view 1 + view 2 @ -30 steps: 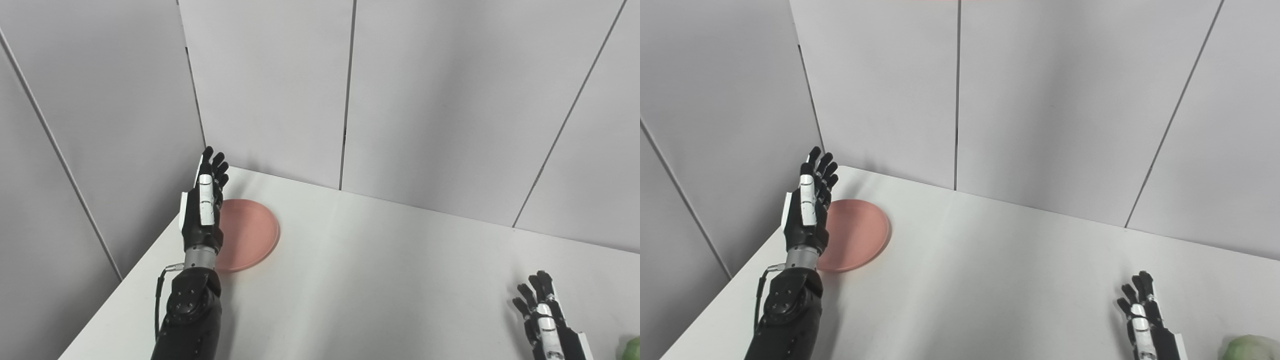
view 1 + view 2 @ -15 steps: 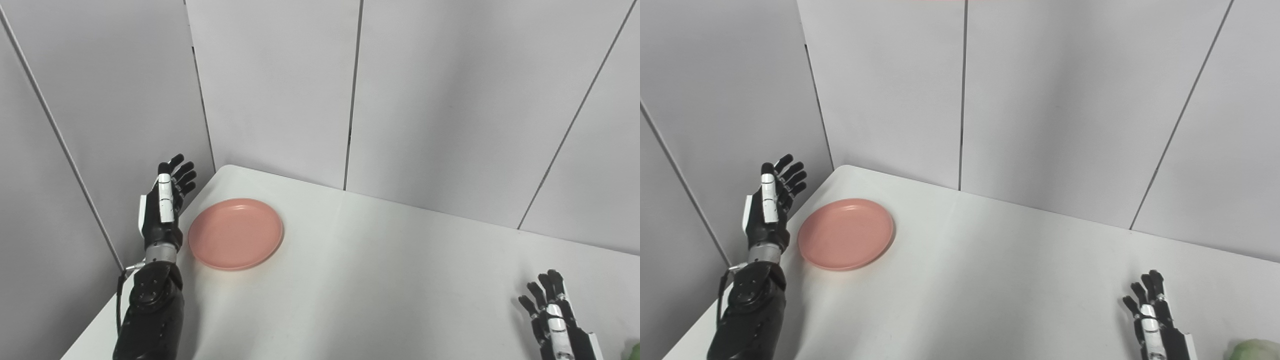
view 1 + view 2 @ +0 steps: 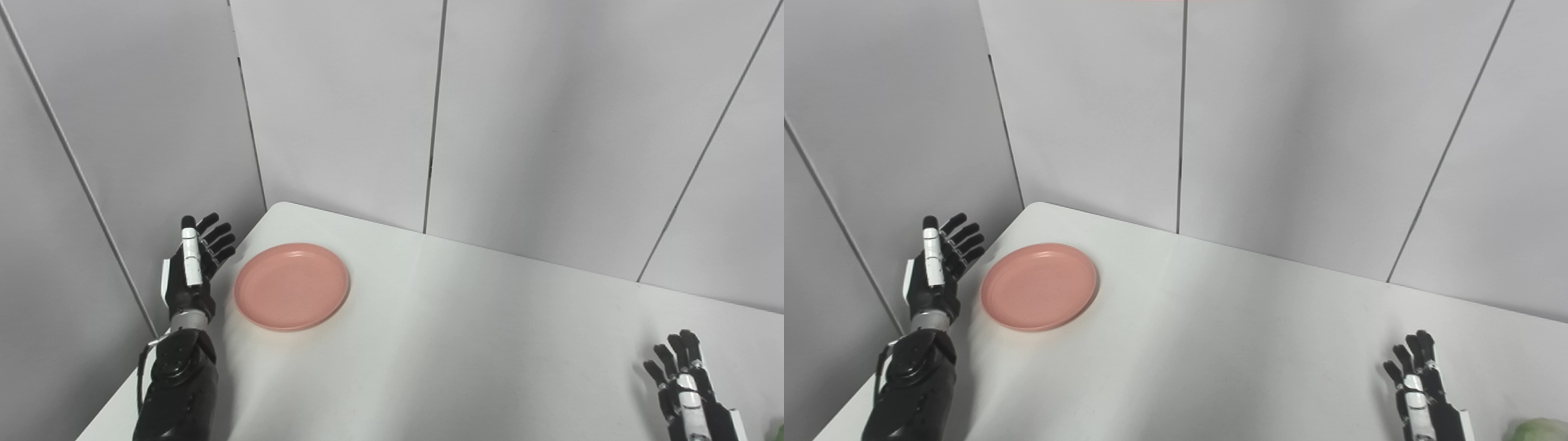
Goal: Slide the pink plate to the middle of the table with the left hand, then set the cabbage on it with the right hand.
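Here the pink plate (image 3: 291, 286) lies at the table's (image 3: 465, 343) far left, the left hand (image 3: 191, 269) just beside it — fingers spread, empty. Near right, the right hand (image 3: 1421, 392) is likewise splayed beside the cabbage (image 3: 1538, 430).

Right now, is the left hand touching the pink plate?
No, the left hand is open beside the table's left edge, with a clear gap between it and the pink plate.

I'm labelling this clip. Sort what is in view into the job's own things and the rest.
Job's own:
pink plate, near the table's left corner
cabbage, at the bottom right edge
left hand, open beside the plate
right hand, open

Rest:
white table
grey wall panels
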